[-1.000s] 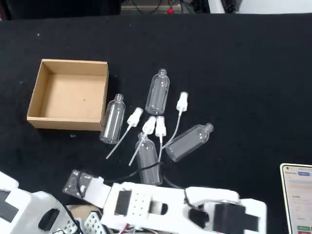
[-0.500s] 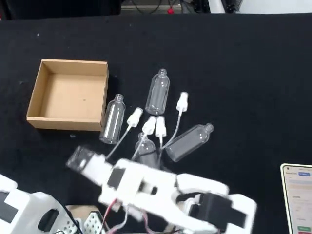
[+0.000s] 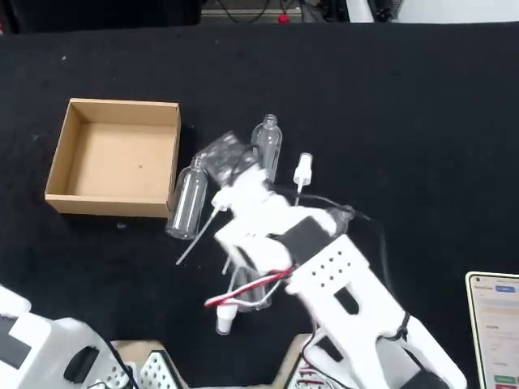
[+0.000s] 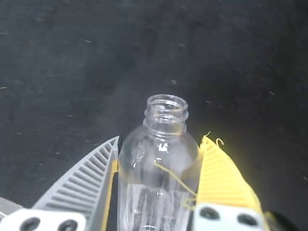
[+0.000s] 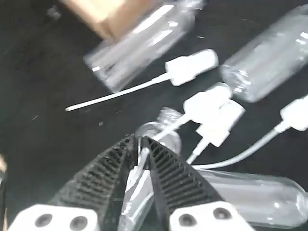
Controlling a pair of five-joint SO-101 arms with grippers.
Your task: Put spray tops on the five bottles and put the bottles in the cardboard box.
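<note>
While my left gripper (image 4: 161, 142) clamps a clear, capless bottle (image 4: 159, 168) by its shoulders, with the black table (image 4: 72, 57) behind it, my right gripper (image 5: 139, 140) hangs over the heap of loose spray tops (image 5: 191, 67) and lying bottles (image 5: 144, 33), its fingers drawn to a narrow slit. A thin white tube (image 5: 136, 166) shows in that slit, and I cannot tell whether I pinch it. Seen from the high view, my right arm (image 3: 324, 267) lies across that heap, which sits just beside the open cardboard box (image 3: 58, 154).
</note>
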